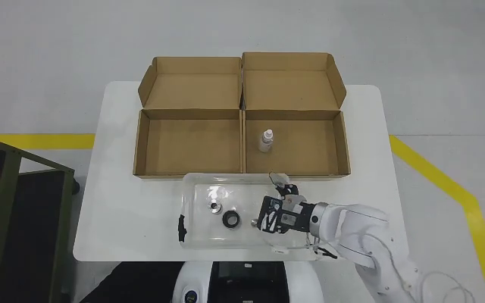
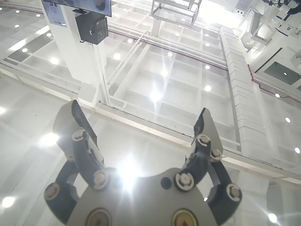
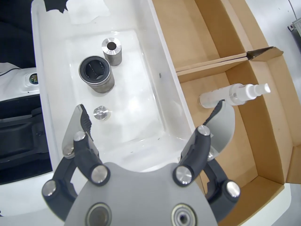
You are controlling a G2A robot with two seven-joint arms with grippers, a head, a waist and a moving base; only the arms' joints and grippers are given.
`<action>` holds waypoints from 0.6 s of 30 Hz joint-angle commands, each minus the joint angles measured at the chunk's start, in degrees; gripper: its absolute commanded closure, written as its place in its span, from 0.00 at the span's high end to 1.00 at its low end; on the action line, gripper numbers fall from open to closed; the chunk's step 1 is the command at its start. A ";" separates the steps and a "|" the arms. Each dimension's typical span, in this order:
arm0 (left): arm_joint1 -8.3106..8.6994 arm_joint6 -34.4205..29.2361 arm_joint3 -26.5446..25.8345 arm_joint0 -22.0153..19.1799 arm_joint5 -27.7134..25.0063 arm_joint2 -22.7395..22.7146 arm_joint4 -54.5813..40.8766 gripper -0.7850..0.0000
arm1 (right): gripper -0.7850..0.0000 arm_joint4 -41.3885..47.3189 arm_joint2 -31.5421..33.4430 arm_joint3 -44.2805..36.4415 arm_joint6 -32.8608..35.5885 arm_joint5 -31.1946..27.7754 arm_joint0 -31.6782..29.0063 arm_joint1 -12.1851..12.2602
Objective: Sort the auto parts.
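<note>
- The left gripper [image 2: 139, 106] points up at the ceiling. Its jaws are wide apart and it holds nothing.
- The left cardboard box [image 1: 189, 148] has no part in it yet.
- In front of the boxes, the clear bin [image 1: 198, 235] holds three metal parts. These are a small steel cylinder [image 3: 112, 51], a black-lined bearing [image 3: 96, 75] just beside it, and a small silver piece [image 3: 101, 113].
- The right gripper [image 3: 150, 106] hangs over the right end of the bin, wide open and empty. The small silver piece lies just beside one of its fingers [image 3: 82, 118]. The bearing and the cylinder lie farther to its left, apart from it.
- The right cardboard box [image 1: 303, 155] holds one white spray bottle [image 1: 266, 139], which stands upright.
- By this view the sorting seems to be at an early stage, with one item placed and three parts left in the bin.
</note>
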 commanded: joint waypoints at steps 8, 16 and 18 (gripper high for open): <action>0.00 0.00 0.00 0.00 0.00 0.00 0.00 1.00 | 1.00 -1.27 -4.52 1.69 3.61 0.05 2.01 -0.13; 0.00 0.00 0.00 0.00 0.00 0.00 0.00 1.00 | 1.00 -0.56 -8.38 4.26 6.81 -0.04 4.67 -0.44; 0.00 0.00 0.00 0.00 0.00 0.00 0.00 1.00 | 0.99 -0.24 -9.14 5.05 7.44 0.03 5.30 -0.52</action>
